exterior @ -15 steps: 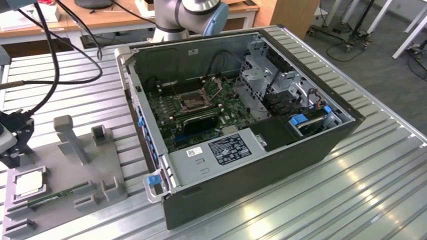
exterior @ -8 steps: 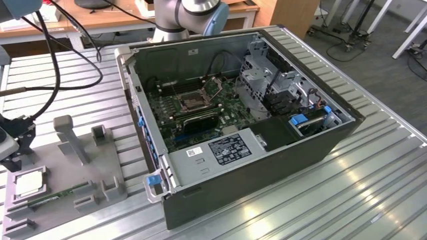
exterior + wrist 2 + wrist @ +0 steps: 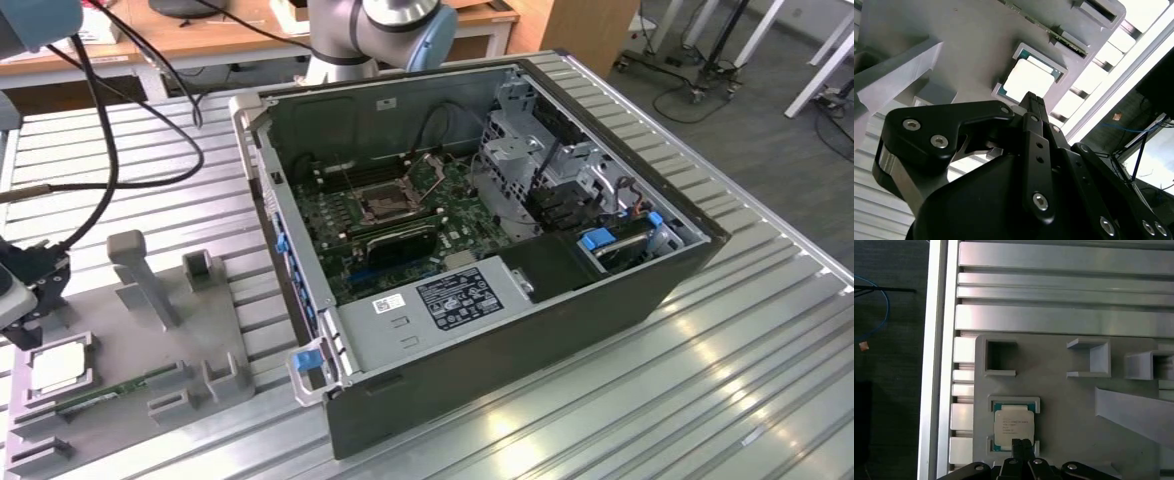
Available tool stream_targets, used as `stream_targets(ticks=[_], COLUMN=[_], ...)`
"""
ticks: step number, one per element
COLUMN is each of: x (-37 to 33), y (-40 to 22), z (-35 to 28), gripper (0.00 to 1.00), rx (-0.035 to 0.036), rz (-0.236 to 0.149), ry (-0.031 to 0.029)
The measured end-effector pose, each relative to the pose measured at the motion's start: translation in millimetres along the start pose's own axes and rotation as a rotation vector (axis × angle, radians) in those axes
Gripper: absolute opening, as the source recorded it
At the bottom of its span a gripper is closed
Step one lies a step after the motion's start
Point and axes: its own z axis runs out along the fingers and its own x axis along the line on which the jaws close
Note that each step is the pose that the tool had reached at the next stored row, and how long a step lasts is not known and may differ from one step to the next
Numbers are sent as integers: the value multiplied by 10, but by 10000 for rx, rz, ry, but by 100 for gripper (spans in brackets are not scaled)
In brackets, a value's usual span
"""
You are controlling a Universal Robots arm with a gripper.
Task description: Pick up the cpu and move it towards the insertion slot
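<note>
The end effector (image 3: pixel 1022 444) hangs right over the grey tray (image 3: pixel 1064 405), its fingertips drawn narrow and pressed together with nothing between them. The cpu (image 3: pixel 1013 424) lies flat in its square recess, silvery face up. In the first wrist view the tips sit over the chip's edge, so the chip is just under and a shade beyond them, not centred. How much air separates tip and chip I cannot tell.

The tray rests by the tabletop (image 3: pixel 694 400) corner at the exterior view's left, close to the tabletop's edge, with the memory stick (image 3: pixel 118 388) lying just beside the cpu's recess. The chip is square, so there is no long axis to line up with; its sides run true with the recess walls.

And the insertion slot (image 3: pixel 388 204) — silver frame, dark centre — sits inside the open computer case (image 3: pixel 534 330), well apart from the tray, toward the exterior view's right. By my reading the pick-up is not yet done.
</note>
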Motion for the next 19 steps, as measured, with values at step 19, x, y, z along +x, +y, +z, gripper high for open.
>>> stream_targets(ticks=[19], x=[21], y=[-4], z=[102], gripper=[11], rx=[-1], rz=[0], ry=[-1])
